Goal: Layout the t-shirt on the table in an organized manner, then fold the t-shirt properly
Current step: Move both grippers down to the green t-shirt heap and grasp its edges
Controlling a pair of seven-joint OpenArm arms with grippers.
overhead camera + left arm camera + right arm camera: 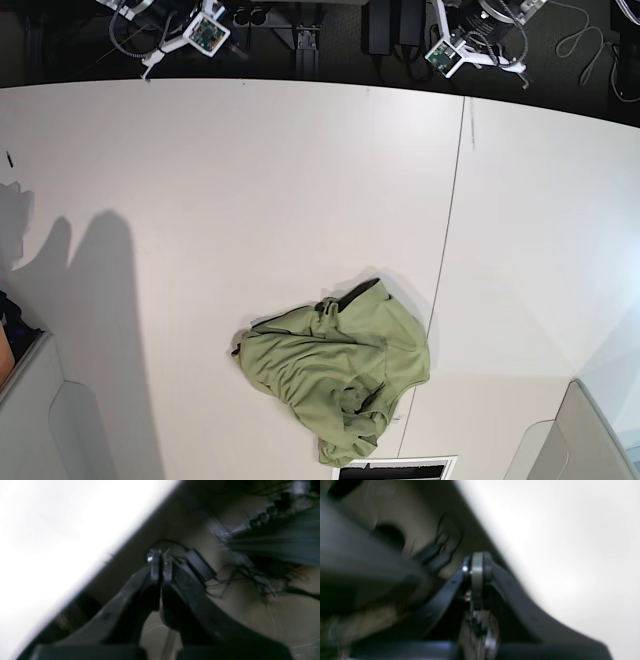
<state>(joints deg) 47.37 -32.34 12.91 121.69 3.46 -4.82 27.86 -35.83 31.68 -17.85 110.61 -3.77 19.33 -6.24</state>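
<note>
The olive-green t-shirt (335, 370) lies crumpled in a heap on the near middle of the white table (250, 180), its darker neckline partly folded in. Both arms are drawn back beyond the table's far edge: the left arm (448, 50) at top right of the base view, the right arm (200, 32) at top left. My left gripper (161, 555) has its fingers pressed together and is empty, beside the table edge (50, 530). My right gripper (477, 558) is likewise shut and empty beside the table edge (570, 542). Both wrist views are blurred.
A thin dark seam (450, 220) runs down the table right of the middle. Grey bins stand at the near left corner (40, 420) and near right corner (580, 440). A black power brick with cables (200, 565) lies on the floor beyond the table.
</note>
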